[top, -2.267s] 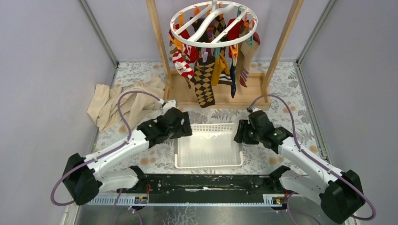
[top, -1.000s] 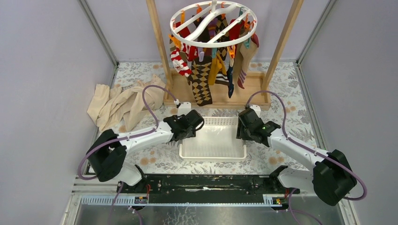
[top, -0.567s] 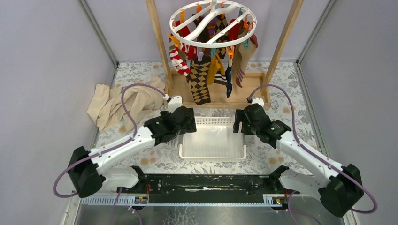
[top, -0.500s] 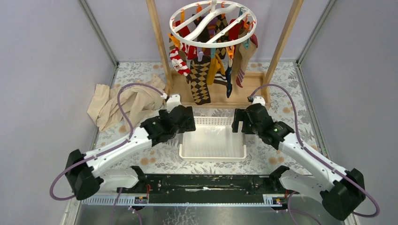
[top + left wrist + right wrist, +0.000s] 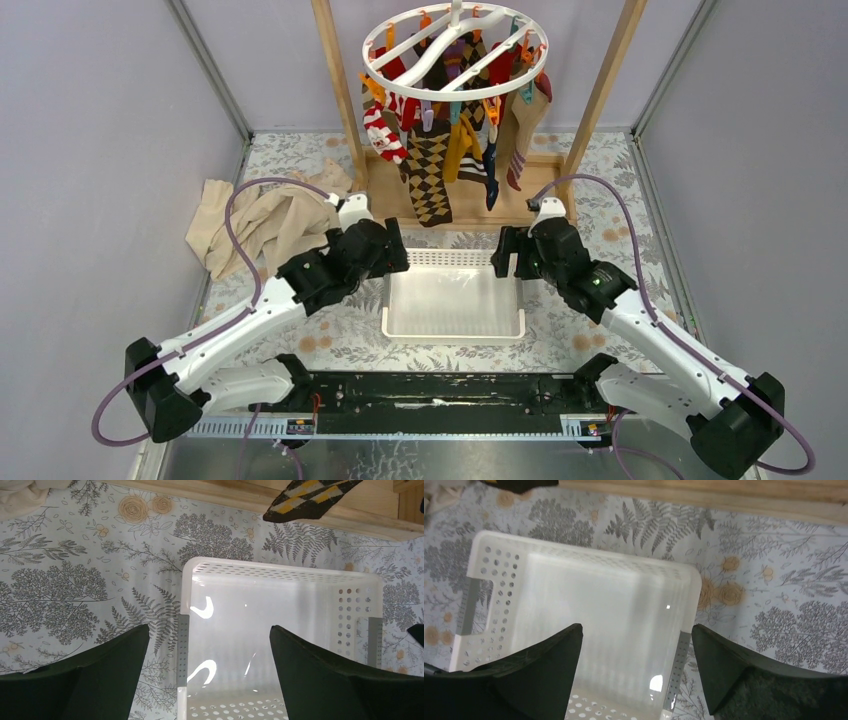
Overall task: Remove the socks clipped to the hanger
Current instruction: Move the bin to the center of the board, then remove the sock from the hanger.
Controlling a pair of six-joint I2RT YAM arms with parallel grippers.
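Observation:
The white round hanger (image 5: 455, 50) hangs from the top of the wooden rack, with several colourful socks (image 5: 430, 170) clipped under it: red striped, brown argyle, mustard, dark navy. My left gripper (image 5: 392, 250) is open over the far left corner of the white basket (image 5: 452, 258). My right gripper (image 5: 505, 255) is open over its far right corner. In the left wrist view the open left gripper (image 5: 210, 627) holds nothing, and an argyle sock toe (image 5: 310, 500) dangles above the basket rim (image 5: 280, 566). The right gripper (image 5: 637, 627) is empty too, above the basket rim (image 5: 589, 560).
The wooden rack has two slanted posts (image 5: 340, 90) and a flat base (image 5: 470, 205) just behind the basket. A crumpled beige cloth (image 5: 255, 220) lies on the floral table cover at the left. Grey walls close in both sides.
The right gripper has opened wider and both grippers have come off the basket's far corners, shifting slightly outward and toward the rack. The basket has shifted toward the rack and slightly right. The socks sway a little.

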